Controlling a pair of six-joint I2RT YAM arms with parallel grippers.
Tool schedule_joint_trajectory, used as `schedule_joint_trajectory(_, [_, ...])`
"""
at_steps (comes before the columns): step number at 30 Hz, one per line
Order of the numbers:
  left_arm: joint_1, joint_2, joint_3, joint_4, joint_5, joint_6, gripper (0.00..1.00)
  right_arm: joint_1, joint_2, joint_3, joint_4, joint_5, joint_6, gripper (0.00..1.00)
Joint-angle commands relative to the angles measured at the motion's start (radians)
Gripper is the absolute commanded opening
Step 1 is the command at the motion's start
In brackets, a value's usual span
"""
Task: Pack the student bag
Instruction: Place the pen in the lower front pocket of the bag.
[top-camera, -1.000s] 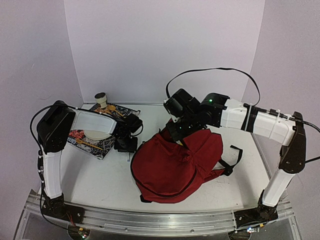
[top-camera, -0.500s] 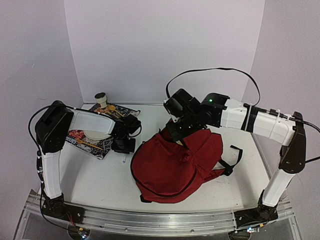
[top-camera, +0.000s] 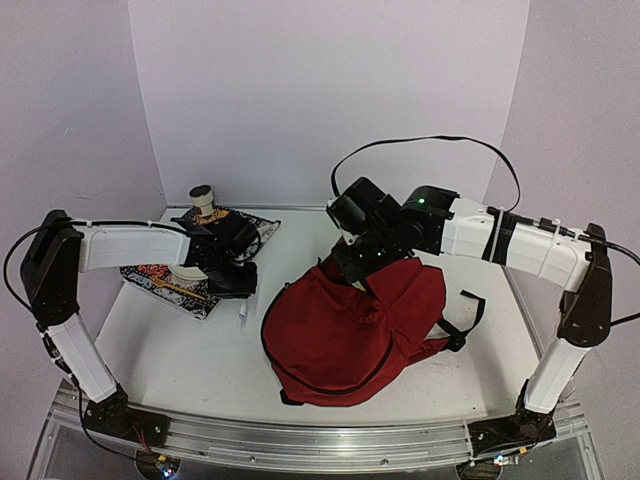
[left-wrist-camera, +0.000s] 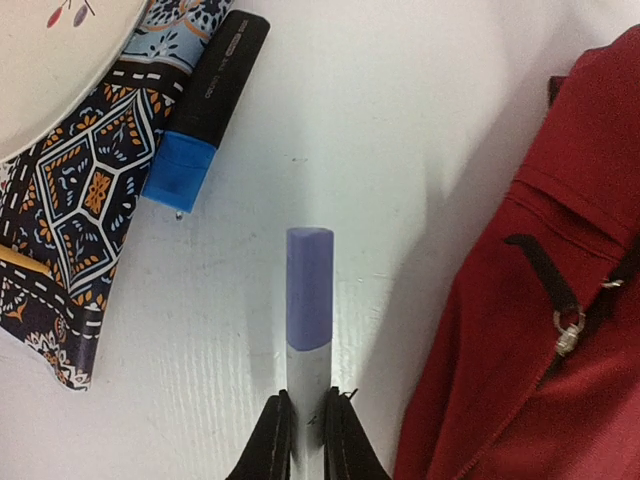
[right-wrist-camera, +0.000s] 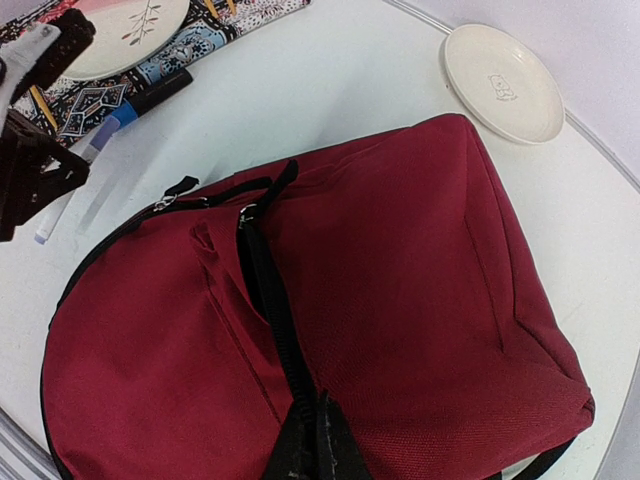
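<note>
1. The large soft dark-red fabric backpack (top-camera: 350, 330) lies slumped right of centre on the white tabletop (top-camera: 190, 350).
2. The right end effector (right-wrist-camera: 312, 440) is pressed together on its black zipper band (right-wrist-camera: 262, 290).
3. At the backpack's 9 o'clock, the left end effector (left-wrist-camera: 308, 440) pinches a white marker with lilac cap (left-wrist-camera: 309, 290).
4. At that marker's 11 o'clock lies a black marker with blue cap (left-wrist-camera: 205, 110), along a patterned cloth (left-wrist-camera: 70, 230).
</note>
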Motion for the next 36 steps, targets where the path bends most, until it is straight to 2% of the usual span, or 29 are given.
schedule_joint_trajectory(1, [0.003,-0.147,-0.081,0.135,0.150,-0.063,0.00,0.012,0.000,0.050,0.014,-0.030,-0.011,0.00])
schedule_joint_trajectory(8, [-0.027,-0.358,-0.261,0.364,0.344,-0.177,0.00,0.011,0.000,0.059,0.036,-0.049,-0.017,0.00])
schedule_joint_trajectory(14, [-0.114,-0.417,-0.388,0.640,0.373,-0.319,0.00,0.012,0.000,0.063,0.056,-0.074,-0.031,0.00])
schedule_joint_trajectory(17, [-0.169,-0.382,-0.391,0.750,0.381,-0.366,0.00,0.012,-0.002,0.061,0.064,-0.087,-0.031,0.00])
schedule_joint_trajectory(22, [-0.228,-0.270,-0.290,0.781,0.394,-0.370,0.00,0.012,-0.016,0.053,0.070,-0.090,-0.030,0.00])
schedule_joint_trajectory(28, [-0.252,-0.158,-0.217,0.880,0.408,-0.417,0.00,0.011,-0.033,0.040,0.082,-0.093,-0.032,0.00])
schedule_joint_trajectory(36, [-0.254,-0.021,-0.152,1.021,0.349,-0.506,0.00,0.011,-0.049,0.019,0.100,-0.117,-0.026,0.00])
